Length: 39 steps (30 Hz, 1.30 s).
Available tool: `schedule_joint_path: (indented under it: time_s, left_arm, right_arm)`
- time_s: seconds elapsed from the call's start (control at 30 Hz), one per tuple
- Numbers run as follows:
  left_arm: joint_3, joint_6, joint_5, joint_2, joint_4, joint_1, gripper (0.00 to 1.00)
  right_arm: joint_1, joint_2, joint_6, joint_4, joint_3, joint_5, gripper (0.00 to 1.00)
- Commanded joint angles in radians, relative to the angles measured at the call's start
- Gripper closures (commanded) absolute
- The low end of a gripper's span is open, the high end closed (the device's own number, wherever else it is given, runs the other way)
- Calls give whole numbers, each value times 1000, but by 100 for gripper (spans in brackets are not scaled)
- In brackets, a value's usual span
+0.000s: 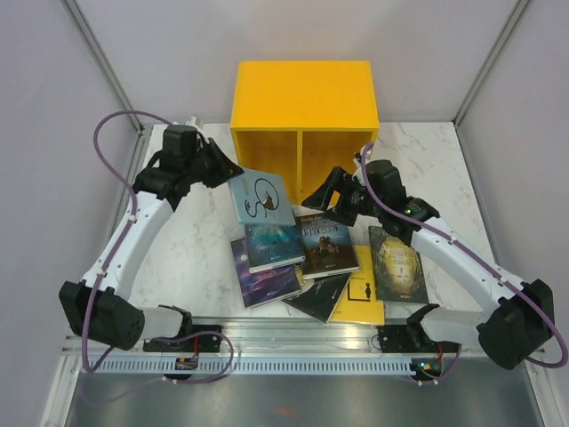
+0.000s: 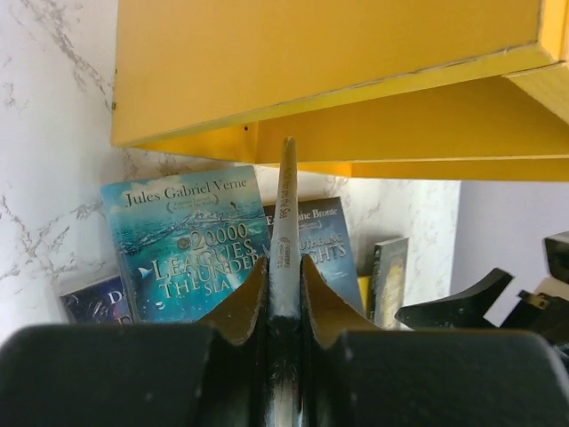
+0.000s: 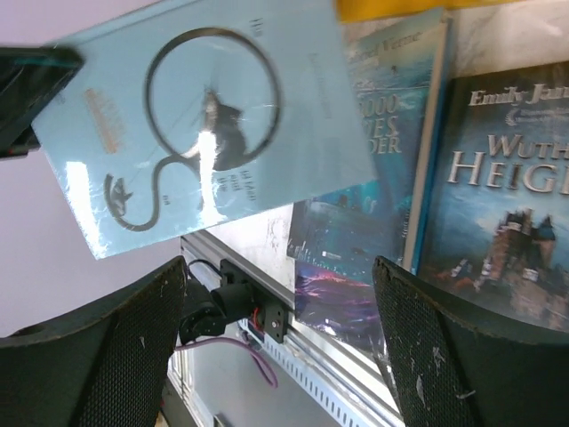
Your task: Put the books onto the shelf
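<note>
- Holding the light blue cat book point(image 1: 260, 197) up off the table point(image 1: 427, 169), your left gripper point(image 1: 229, 169) has its jaws pinched narrow on the book's edge. The book hangs tilted just in front of the shelf point(image 1: 302, 98), near the left compartment.
- Six other books lie flat on the table in a messy bunch in front of the shelf. They are the teal sea book point(image 1: 274, 245), the purple book point(image 1: 264, 280), the castle book point(image 1: 327, 247), the black book point(image 1: 313, 298), the yellow book point(image 1: 363, 301) and the green book point(image 1: 397, 262). Some lie partly on top of others.
- I think you are at the very start. No book is on the shelf yet. One is in your gripper and six are left.
- The shelf has two open compartments with a wall between them. Both look bare inside, as far as the top view shows.
- Your right gripper point(image 1: 327, 197) holds nothing. Its jaws stand wide. It hovers just beside the cat book, over the castle book.
- You may need to turn the cat book upright so it slides into the left compartment.
</note>
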<state>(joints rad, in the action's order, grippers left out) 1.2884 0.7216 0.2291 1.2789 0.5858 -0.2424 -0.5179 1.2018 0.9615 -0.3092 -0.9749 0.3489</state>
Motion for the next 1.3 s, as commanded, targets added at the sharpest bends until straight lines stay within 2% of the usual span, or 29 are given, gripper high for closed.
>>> schedule_joint_path:
  time_s: [0.0,0.07,0.13,0.17,0.2,0.23,0.27,0.3,0.37,0.5,0.6,0.93,1.1,1.27]
  left_arm:
    - [109,-71,-11,92,46,-63,98]
    - [169,-68,-5,143,84,-83,98]
    - [216,-65,-4,196,127,-98,98]
    - [229,-65,-10,207,140,-103,98]
    - [241,-65,-11,221,153,-107,98]
    - [265,-67,-14,240,179,-110,98]
    - [278,-68,-16,253,193,-112,98]
    - [301,-71,-14,263,207,-112,98]
    - [324,-80,-1,296,241,-113,98]
    - [368,-97,24,333,290,-115,98]
    - [390,-102,36,344,325,-120,98]
    - [391,-67,105,352,338,-150,98]
    - [411,-50,156,362,341,-158,98]
    - [427,-60,148,363,361,-158,98]
  right_arm:
    - [-86,41,-76,32,-94,-54,12]
    - [-151,56,-147,-46,-177,-186,13]
    - [-273,105,-277,-131,-250,-299,13]
    - [-316,123,-314,-225,-322,-452,13]
    - [-408,158,-379,-272,-353,-525,13]
    - [-447,171,-397,-328,-376,-606,13]
    - [-480,176,-411,-343,-390,-716,13]
    - [-543,182,-420,-355,-389,-779,13]
    - [-592,179,-431,-370,-377,-903,13]
    - [-736,235,-486,-404,-398,-1101,13]
    - [-786,304,-530,-442,-442,-1227,13]
    - [-803,377,-679,-311,-472,-1257,12]
    - [-804,400,-739,-254,-482,-1190,12]
    - [-806,355,-715,-234,-479,-1098,12]
